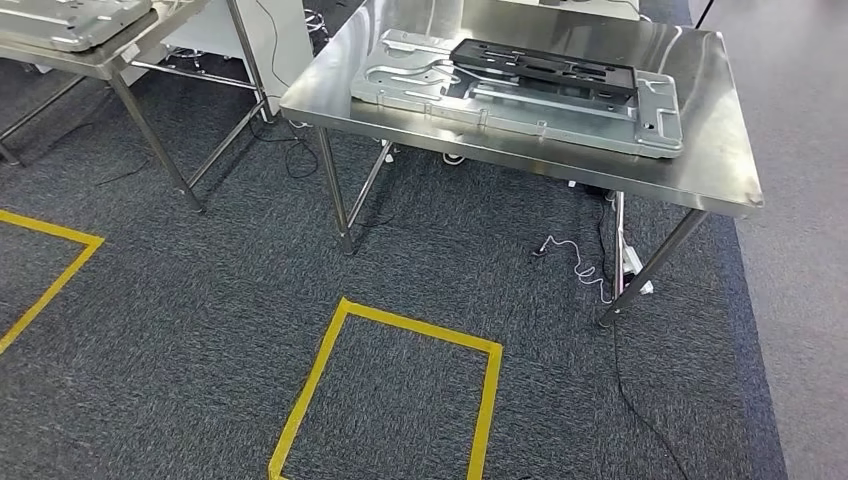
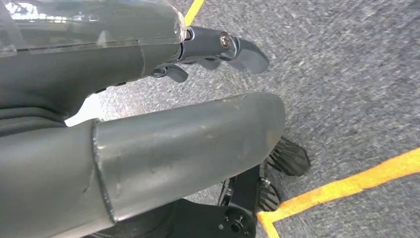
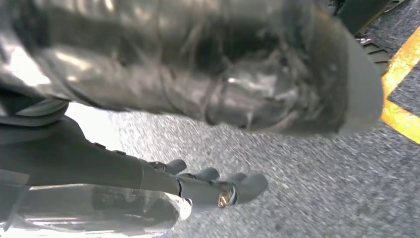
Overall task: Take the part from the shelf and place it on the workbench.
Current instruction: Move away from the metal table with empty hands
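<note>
A steel workbench stands ahead on the grey carpet. On it lies a large silver stamped plate, and a flat black part rests on top of that plate. My left hand hangs over the carpet in the left wrist view, its thumb and fingers stretched apart with nothing in them. My right hand also hangs above the carpet, its fingers extended, and holds nothing.
A second steel table at the upper left carries another silver plate. Yellow tape marks a square on the floor in front of the workbench and an outline to the left. Cables trail under the workbench.
</note>
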